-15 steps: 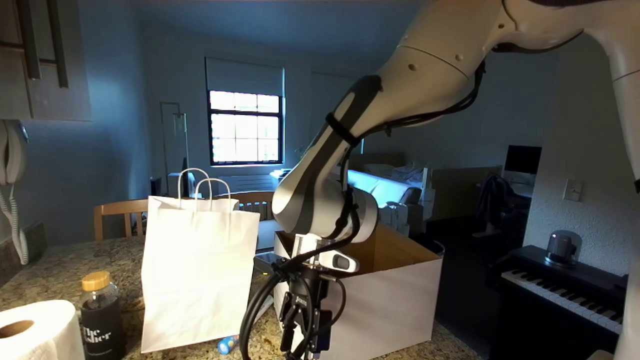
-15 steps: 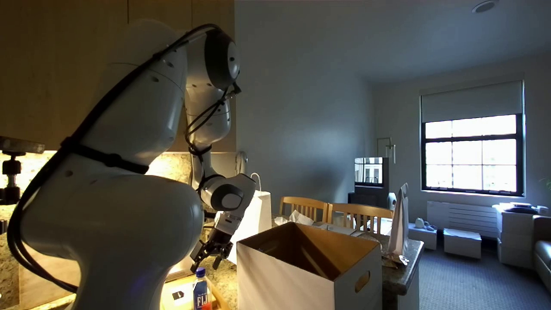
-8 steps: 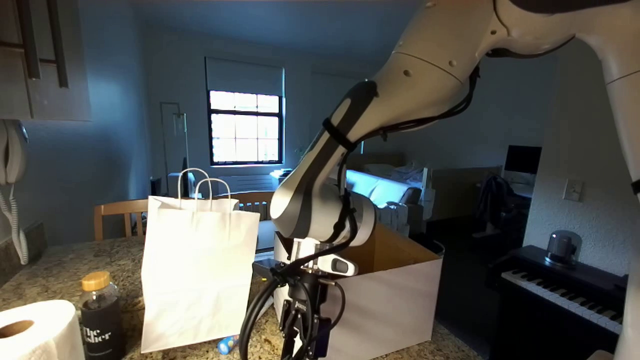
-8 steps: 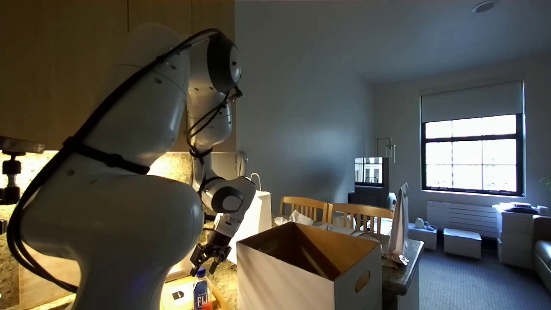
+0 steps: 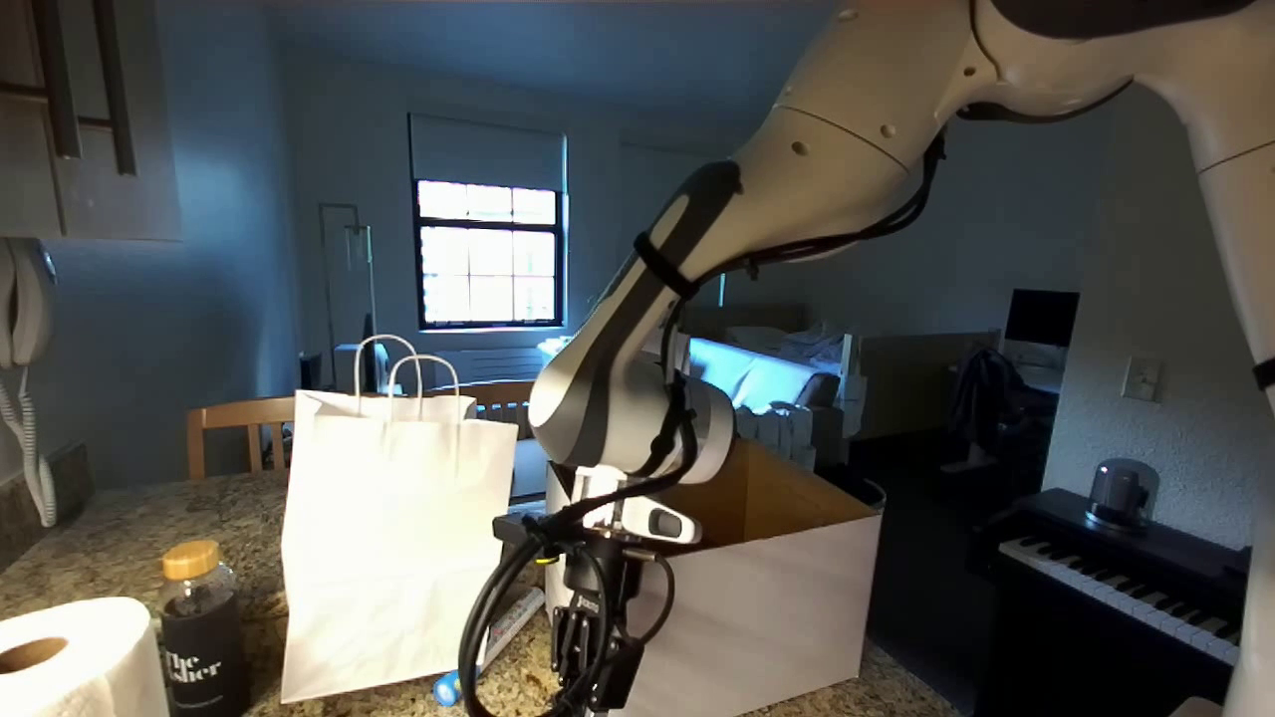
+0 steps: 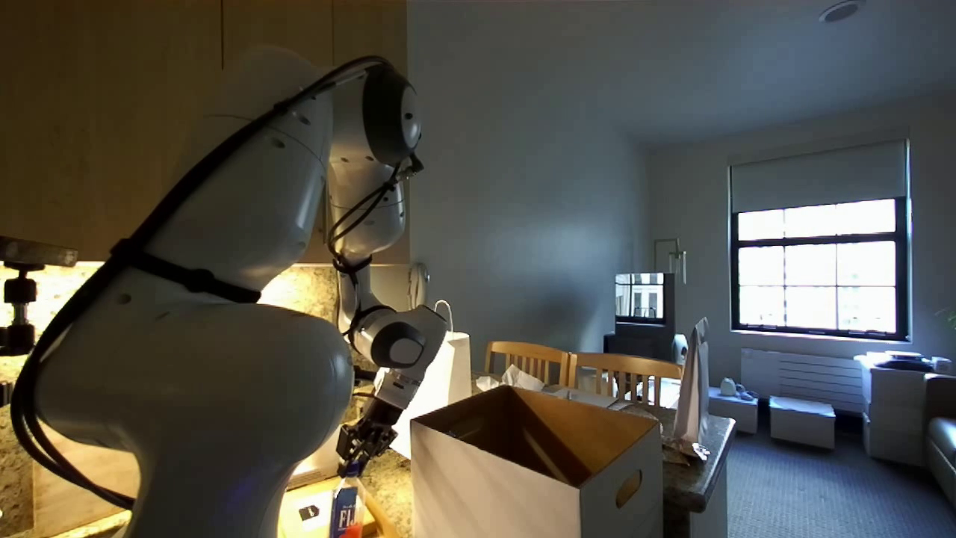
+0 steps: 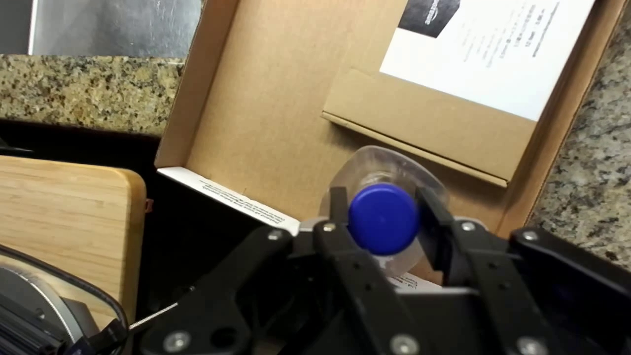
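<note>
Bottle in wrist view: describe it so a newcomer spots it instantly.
Start at the large cardboard tray. Near its lower edge, between the black jaws, is the clear bottle. Its round blue cap sets it apart from the brown carton nearby.

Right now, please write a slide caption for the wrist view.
Black gripper closed on the round blue cap of a clear plastic bottle, open brown cardboard box below.

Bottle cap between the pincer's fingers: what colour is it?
Deep blue. The bottle cap shows best in the wrist view.
</note>
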Robot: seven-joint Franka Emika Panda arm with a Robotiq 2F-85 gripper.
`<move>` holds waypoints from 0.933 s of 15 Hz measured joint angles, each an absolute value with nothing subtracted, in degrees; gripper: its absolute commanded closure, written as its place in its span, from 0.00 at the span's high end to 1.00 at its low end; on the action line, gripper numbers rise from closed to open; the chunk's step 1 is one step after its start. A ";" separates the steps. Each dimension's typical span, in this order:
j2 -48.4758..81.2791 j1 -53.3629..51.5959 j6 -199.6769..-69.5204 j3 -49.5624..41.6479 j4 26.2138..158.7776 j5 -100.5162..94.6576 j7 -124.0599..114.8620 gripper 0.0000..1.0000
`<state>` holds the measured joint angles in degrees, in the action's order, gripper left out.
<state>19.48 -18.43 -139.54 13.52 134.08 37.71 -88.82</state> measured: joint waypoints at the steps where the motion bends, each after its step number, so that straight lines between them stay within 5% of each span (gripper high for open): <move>1: 19.61 -18.43 -139.20 13.44 133.92 37.71 -88.90 0.14; 14: 17.38 -18.51 -138.13 13.22 134.44 37.64 -89.06 0.14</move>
